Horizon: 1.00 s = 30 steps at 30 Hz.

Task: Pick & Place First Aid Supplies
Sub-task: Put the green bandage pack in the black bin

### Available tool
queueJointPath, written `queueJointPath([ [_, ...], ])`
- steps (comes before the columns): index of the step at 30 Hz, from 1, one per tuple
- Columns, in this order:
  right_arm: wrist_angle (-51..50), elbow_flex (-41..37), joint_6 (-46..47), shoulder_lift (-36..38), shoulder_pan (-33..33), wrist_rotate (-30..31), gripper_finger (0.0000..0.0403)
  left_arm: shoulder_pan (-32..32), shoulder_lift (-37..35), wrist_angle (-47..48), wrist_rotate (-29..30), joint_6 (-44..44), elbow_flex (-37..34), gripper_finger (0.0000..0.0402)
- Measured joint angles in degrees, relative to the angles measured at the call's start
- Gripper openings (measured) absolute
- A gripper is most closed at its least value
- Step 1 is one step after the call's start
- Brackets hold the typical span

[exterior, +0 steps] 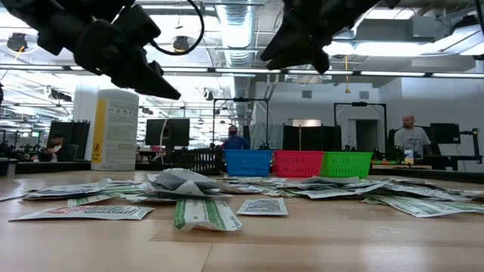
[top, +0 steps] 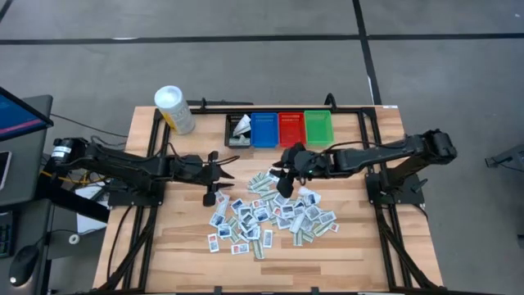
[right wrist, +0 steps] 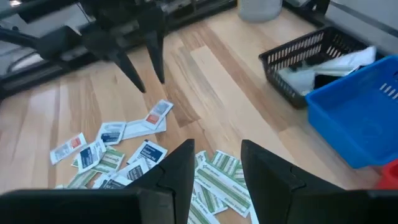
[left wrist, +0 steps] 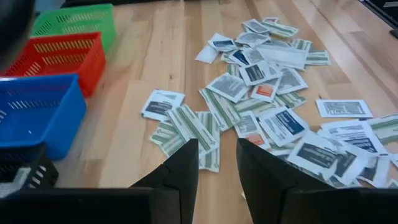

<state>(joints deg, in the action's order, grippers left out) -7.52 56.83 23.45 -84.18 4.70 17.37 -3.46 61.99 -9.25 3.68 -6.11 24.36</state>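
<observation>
Bins (top: 279, 129) behind scattered packets (top: 270, 215), white tub (top: 174, 109) at table corner

— Packets (top: 270, 215)? Scattered flat on the wooden table, dozens, overlapping in one loose heap near the middle.
— Appearance? Small rectangles, white or pale blue; blue, red or dark marks, several green-striped (left wrist: 193, 127).
— Any elsewhere? A few white ones lying in the black bin (top: 238, 131).
</observation>
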Motion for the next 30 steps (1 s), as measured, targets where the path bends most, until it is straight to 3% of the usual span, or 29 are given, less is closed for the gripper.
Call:
queueJointPath([
  [6,3.3,-0.1,-2.1,-8.8,0.3,-1.9,0.0126,-1.3,0.5,1.0,0.0,2.5,0.0,0.011],
  [13,3.7,0.8,-8.4,-15.1,-1.5,-15.7,0.0126,-1.4,0.5,1.7,0.0,3.4,0.0,0.011],
  [19,5.1,0.9,-17.1,-18.7,-4.3,-22.0,0.0126,-1.4,0.5,1.7,0.0,3.6,0.0,0.011],
  [24,4.8,1.4,-27.2,-22.3,-5.7,-23.6,0.0126,-1.4,0.5,1.3,0.8,3.9,0.0,0.011],
  [30,5.0,3.5,-31.7,-25.0,-6.9,-23.5,0.0126,-1.4,0.5,1.1,1.0,5.4,0.0,0.011],
])
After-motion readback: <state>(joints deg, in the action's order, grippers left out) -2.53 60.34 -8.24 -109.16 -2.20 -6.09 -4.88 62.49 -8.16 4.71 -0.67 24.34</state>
